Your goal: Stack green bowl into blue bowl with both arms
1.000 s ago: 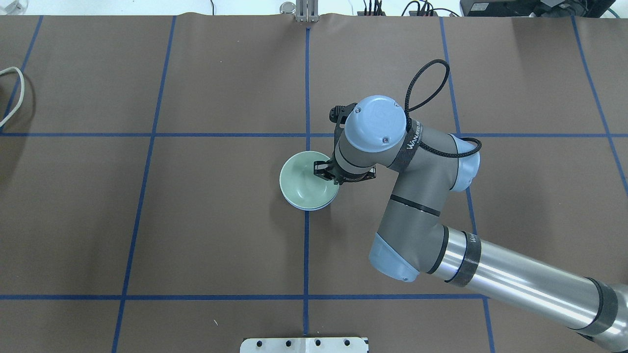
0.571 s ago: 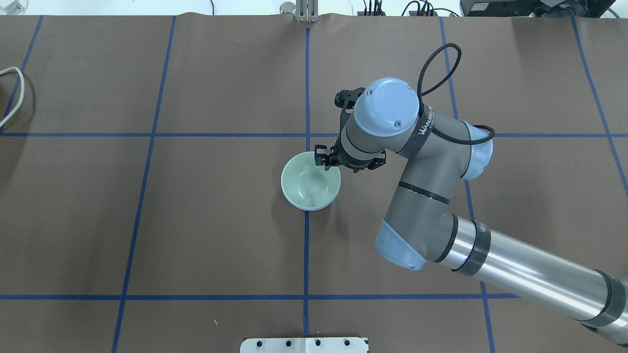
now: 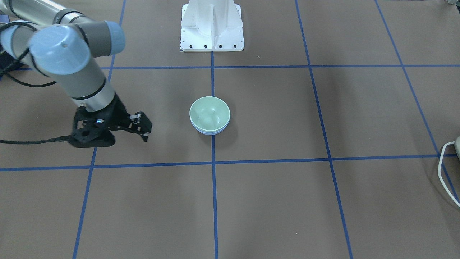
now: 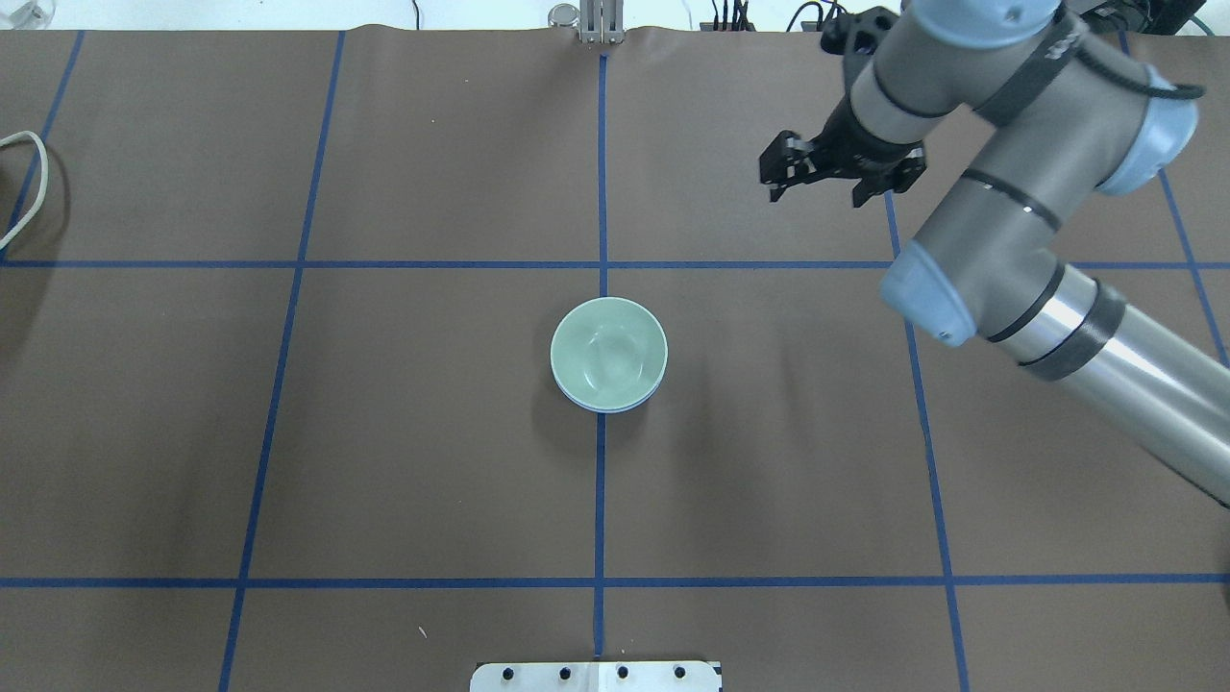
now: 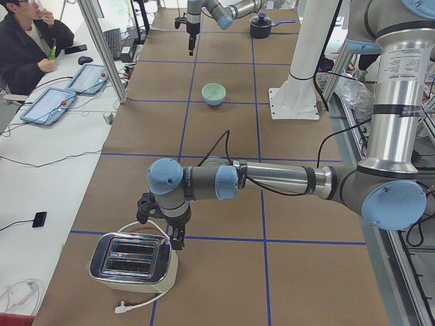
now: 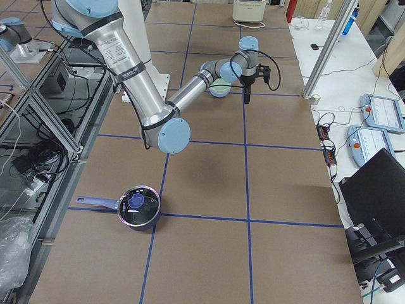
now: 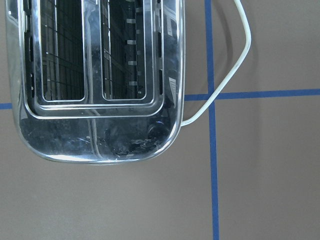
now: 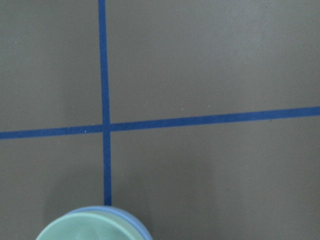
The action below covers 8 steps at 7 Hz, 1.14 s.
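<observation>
The green bowl (image 4: 608, 354) sits nested inside the blue bowl (image 4: 601, 408) at the table's centre. Only a thin blue rim shows under it. Both also show in the front view, the green bowl (image 3: 209, 113) above the blue rim (image 3: 210, 132), and at the bottom edge of the right wrist view (image 8: 85, 229). My right gripper (image 4: 815, 196) is open and empty. It hangs above the table, well away from the bowls toward the far right, and also shows in the front view (image 3: 142, 129). My left gripper (image 5: 173, 238) hangs over a toaster at the table's left end. I cannot tell whether it is open.
A chrome toaster (image 7: 97, 80) with a white cord (image 4: 29, 183) stands at the left end. A dark pot with a lid (image 6: 136, 208) stands at the right end. The white pedestal (image 3: 212, 25) is at the robot's side. An operator (image 5: 27, 41) sits beyond the far edge.
My right gripper let go of the green bowl's rim, lifted, and swung away to the far right. The stacked bowls stayed where they were.
</observation>
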### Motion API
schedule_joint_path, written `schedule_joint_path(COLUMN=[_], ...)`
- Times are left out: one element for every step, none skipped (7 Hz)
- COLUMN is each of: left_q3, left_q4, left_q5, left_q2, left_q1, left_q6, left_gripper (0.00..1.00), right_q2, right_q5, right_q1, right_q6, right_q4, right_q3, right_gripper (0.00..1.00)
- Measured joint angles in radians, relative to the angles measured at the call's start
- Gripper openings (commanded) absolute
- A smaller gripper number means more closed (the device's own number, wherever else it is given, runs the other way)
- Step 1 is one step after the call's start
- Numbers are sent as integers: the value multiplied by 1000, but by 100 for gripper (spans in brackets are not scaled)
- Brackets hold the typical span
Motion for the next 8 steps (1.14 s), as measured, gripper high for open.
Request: schedule_joint_path(left_q3=[-20, -48, -63, -64, -64, -65, -67, -70], left_q4=[0, 0, 0, -10, -34, -61, -77, -90], left_q5=[-5, -9, -12, -14, -15, -16, -16, -16], left_q2=[5, 16, 26, 36, 37, 39, 43, 46], left_q1=[0, 0, 0, 1, 1, 2, 1, 1], left_q6=[-29, -40, -40, -40, -43, -46, -44, -41], left_gripper=[99, 99, 99, 99, 99, 99, 99, 99], right_q2=[-57, -128, -203, -285, -362, -438, -502, -554], right_q5=[35, 60, 74, 82, 87, 91, 95, 112], right_q1=[94, 182, 260, 336, 404, 471, 529, 577], right_q6=[-160, -318, -456, -589, -693, -761, -793, -804], right_q4=[-22, -38, -45, -46, -45, -41, -38, -36], right_q3=[-3, -4, -4, -1, 2, 6, 12, 24], right_gripper=[100, 100, 100, 100, 100, 100, 100, 100])
